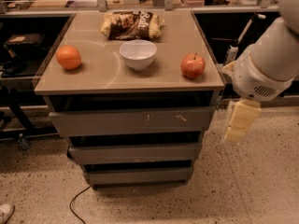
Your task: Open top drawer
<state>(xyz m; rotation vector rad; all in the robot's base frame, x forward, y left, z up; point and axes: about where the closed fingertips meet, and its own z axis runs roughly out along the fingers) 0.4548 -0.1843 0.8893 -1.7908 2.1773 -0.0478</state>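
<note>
The top drawer (pixel 133 121) is the widest of three grey-brown handleless drawers in a small cabinet, with pale scratches right of centre. A dark gap runs between its front and the cabinet top. My gripper (pixel 240 121) hangs pale and cream-coloured from the white arm (pixel 268 64), to the right of the cabinet, level with the top drawer's right end and apart from it. It holds nothing that I can see.
On the cabinet top (pixel 107 76) sit an orange (pixel 68 57), a white bowl (pixel 138 54), a red apple (pixel 193 65) and a snack bag (pixel 132 24). Two narrower drawers (pixel 135 152) lie below. A cable (pixel 77 202) runs on the speckled floor. Dark shelving stands behind.
</note>
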